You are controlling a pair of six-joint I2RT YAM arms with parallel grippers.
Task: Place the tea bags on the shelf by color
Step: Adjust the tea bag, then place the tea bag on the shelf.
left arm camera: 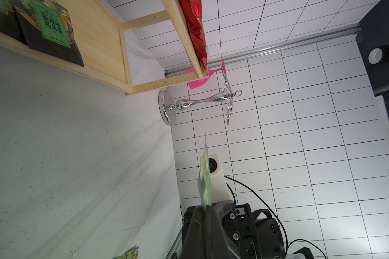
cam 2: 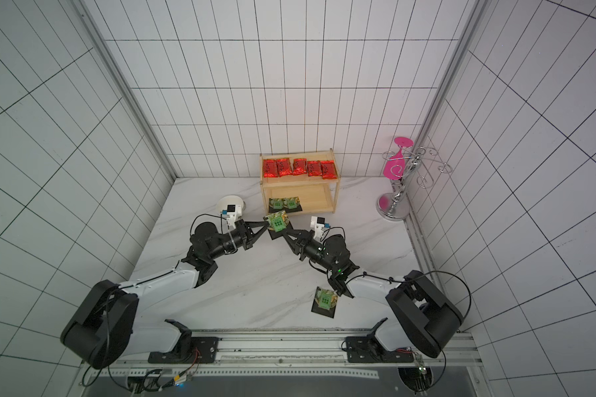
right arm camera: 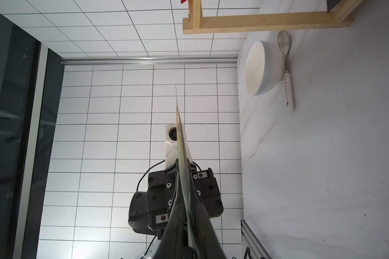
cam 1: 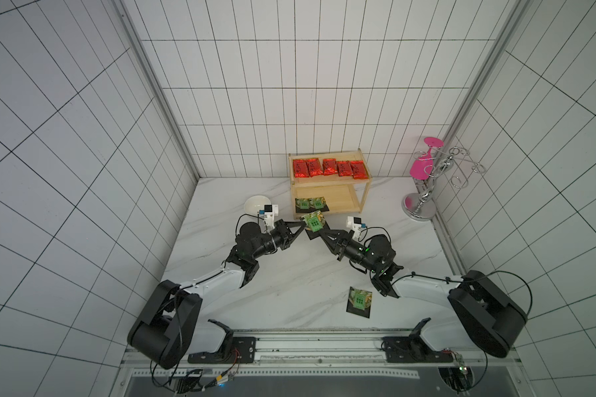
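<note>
A black tea bag with a green label point(cam 1: 313, 221) point(cam 2: 278, 222) hangs above the table in front of the shelf point(cam 1: 341, 199) point(cam 2: 319, 199). My left gripper point(cam 1: 303, 225) point(left arm camera: 203, 208) is shut on one side of it. My right gripper point(cam 1: 319, 233) point(right arm camera: 184, 206) is closing on the opposite side. Both wrist views show this bag edge-on point(left arm camera: 206, 177) point(right arm camera: 181, 145). Several red tea bags point(cam 1: 329, 167) point(cam 2: 299, 167) lie in a row on the top tier. Two black tea bags point(cam 1: 310, 203) point(left arm camera: 52, 29) sit at the left of the lower tier. A further black one point(cam 1: 359, 301) point(cam 2: 325, 301) lies on the table near the right arm.
A white bowl point(cam 1: 255, 204) point(right arm camera: 263, 67) with a spoon point(right arm camera: 288, 85) beside it stands left of the shelf. A chrome wire stand point(cam 1: 424, 202) point(left arm camera: 202, 103) holding a pink glass point(cam 1: 422, 165) fills the back right corner. Tiled walls enclose the marble table.
</note>
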